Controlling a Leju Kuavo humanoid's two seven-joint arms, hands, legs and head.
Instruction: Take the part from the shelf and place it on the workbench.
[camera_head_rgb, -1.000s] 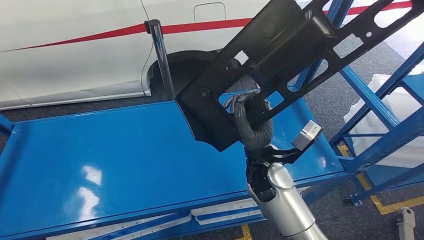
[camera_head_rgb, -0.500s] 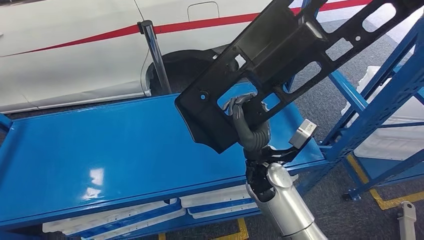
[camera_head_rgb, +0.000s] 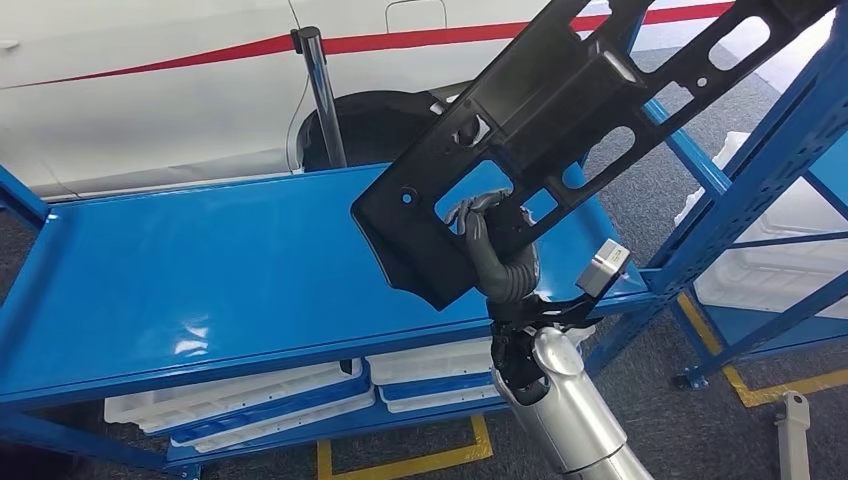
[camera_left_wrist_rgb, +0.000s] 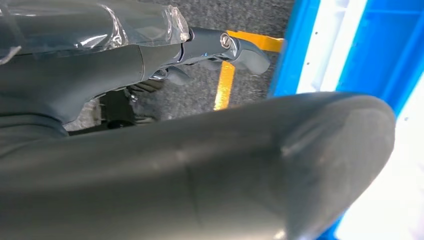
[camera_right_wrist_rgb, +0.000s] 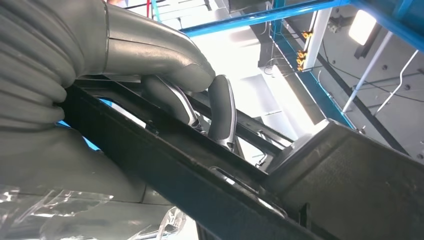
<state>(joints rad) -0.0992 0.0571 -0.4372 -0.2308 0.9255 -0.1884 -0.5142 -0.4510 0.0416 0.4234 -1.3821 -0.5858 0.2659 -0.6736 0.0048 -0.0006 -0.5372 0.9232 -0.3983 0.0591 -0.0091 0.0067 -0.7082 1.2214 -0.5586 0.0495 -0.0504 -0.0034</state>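
The whole view is shifting since a moment ago: the blue tabletop (camera_head_rgb: 230, 270) now shows more of its near edge and legs, and the white trays (camera_head_rgb: 260, 400) under it are coming further into sight, while the part (camera_head_rgb: 560, 110) is keeping its place above the right hand (camera_head_rgb: 495, 245).

The right hand is reaching up from the 6 o'clock side, its fingers (camera_right_wrist_rgb: 220, 112) hooking through an opening near the lower end of the black part and holding it. The part is hanging in the air, tilted, running from the picture's centre toward 1 o'clock, above the right end of the tabletop and not touching it. In the right wrist view the fingers are wrapping over a dark bar of the part.

Blue shelf (camera_head_rgb: 770, 170) posts are standing at 3 o'clock. A white car (camera_head_rgb: 150, 90) with a red stripe is sitting beyond the tabletop at 11 o'clock, with a post (camera_head_rgb: 322, 95) in front of it.

The left hand (camera_left_wrist_rgb: 150, 65) is hanging over grey floor with yellow tape (camera_left_wrist_rgb: 225, 85); I cannot tell how its fingers are lying.
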